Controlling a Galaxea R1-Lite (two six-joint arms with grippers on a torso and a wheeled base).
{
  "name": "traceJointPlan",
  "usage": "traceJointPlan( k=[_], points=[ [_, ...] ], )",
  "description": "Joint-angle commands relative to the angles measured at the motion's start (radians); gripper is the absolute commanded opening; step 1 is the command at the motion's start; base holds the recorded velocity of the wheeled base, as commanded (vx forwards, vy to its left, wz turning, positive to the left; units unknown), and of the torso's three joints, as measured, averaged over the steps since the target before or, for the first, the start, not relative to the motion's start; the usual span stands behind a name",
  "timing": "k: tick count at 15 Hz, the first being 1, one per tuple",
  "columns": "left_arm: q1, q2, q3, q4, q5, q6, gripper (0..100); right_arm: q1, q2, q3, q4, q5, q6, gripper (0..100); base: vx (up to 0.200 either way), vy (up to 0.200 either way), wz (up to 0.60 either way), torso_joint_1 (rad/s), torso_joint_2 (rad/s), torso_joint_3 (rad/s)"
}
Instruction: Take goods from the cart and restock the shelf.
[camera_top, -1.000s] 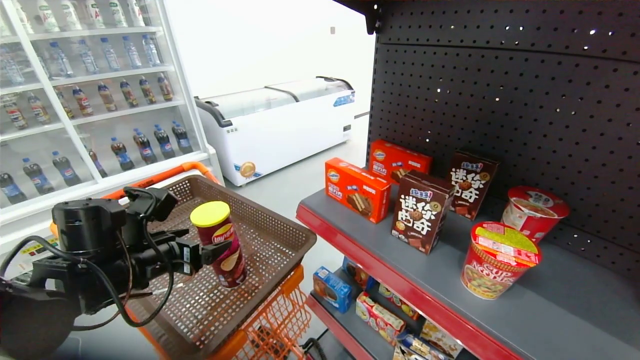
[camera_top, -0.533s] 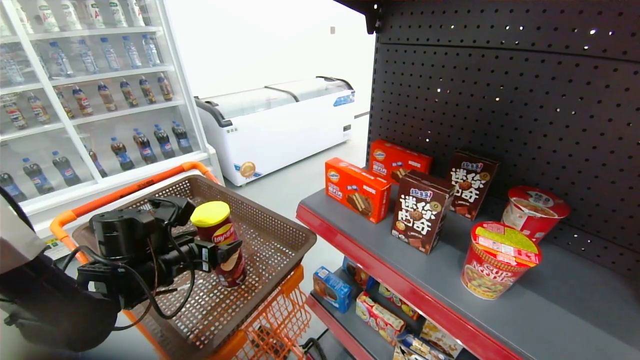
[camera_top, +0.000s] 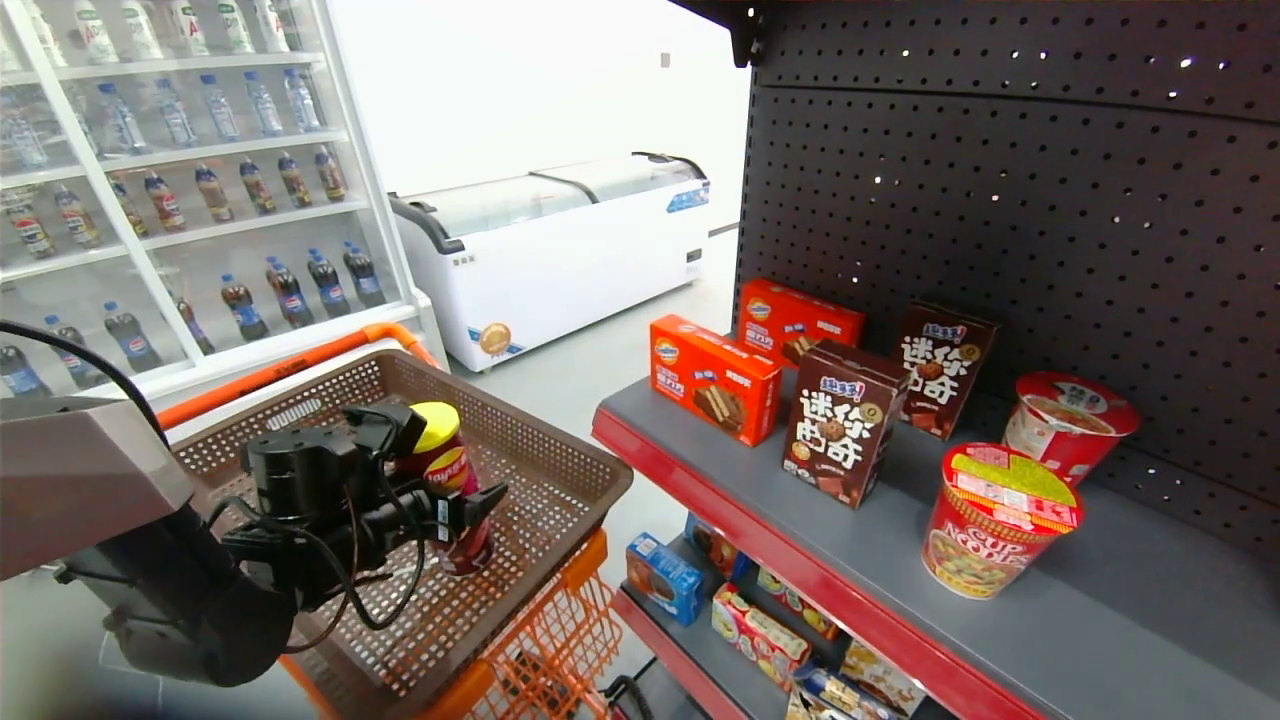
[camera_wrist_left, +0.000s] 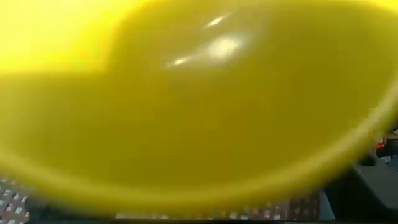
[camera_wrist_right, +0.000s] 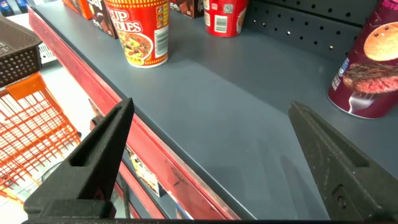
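A red chips can (camera_top: 452, 468) with a yellow lid (camera_wrist_left: 199, 106) stands upright in the brown basket (camera_top: 560, 450) on the orange cart (camera_top: 300, 355). My left gripper (camera_top: 470, 492) is level with the can's upper half, open, with one finger (camera_top: 480, 498) in front of the can and the lid close under the wrist camera. My right gripper (camera_wrist_right: 211, 109) hangs open over a bare stretch of the grey shelf (camera_wrist_right: 236, 124), with nothing between its fingers. On the shelf (camera_top: 1100, 620) stand orange boxes (camera_top: 715, 378), brown boxes (camera_top: 843, 422) and cup noodles (camera_top: 993, 520).
A dark red can (camera_wrist_right: 367, 68) and cup noodles (camera_wrist_right: 138, 31) stand beyond the right gripper. A black pegboard (camera_top: 1000, 200) backs the shelf. Snack packs (camera_top: 760, 630) fill the lower shelf. A drinks fridge (camera_top: 150, 200) and a chest freezer (camera_top: 560, 240) stand behind the cart.
My left arm has pushed forward over the basket, so its fingers now flank the chips can. The can has stayed in place.
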Motion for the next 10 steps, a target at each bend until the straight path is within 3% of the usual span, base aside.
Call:
traceJointPlan(
  k=[1, 3, 7, 9, 10],
  points=[
    [-0.006, 0.018, -0.019, 0.005, 0.005, -0.002, 0, 0.001, 0.000, 0.000, -0.001, 0.000, -0.001, 100, 0.000, 0.000, 0.00, 0.000, 0.00, 0.000],
    [-0.012, 0.015, -0.006, 0.007, 0.050, 0.000, 0, -0.001, 0.000, 0.000, 0.000, 0.000, -0.001, 100, 0.000, 0.000, 0.00, 0.000, 0.00, 0.000],
    [-0.006, -0.099, 0.041, 0.013, 0.059, 0.000, 0, -0.001, 0.000, 0.000, 0.000, 0.000, -0.001, 100, 0.000, 0.000, 0.00, 0.000, 0.00, 0.000],
    [-0.011, -0.172, 0.061, 0.045, 0.089, -0.006, 0, -0.001, 0.000, 0.000, 0.000, 0.000, -0.001, 100, 0.000, 0.000, 0.00, 0.000, 0.00, 0.000],
    [-0.011, -0.226, 0.044, 0.108, 0.093, -0.018, 0, -0.001, 0.000, 0.000, 0.000, 0.000, -0.001, 100, 0.000, 0.000, 0.00, 0.000, 0.00, 0.000]
  ],
)
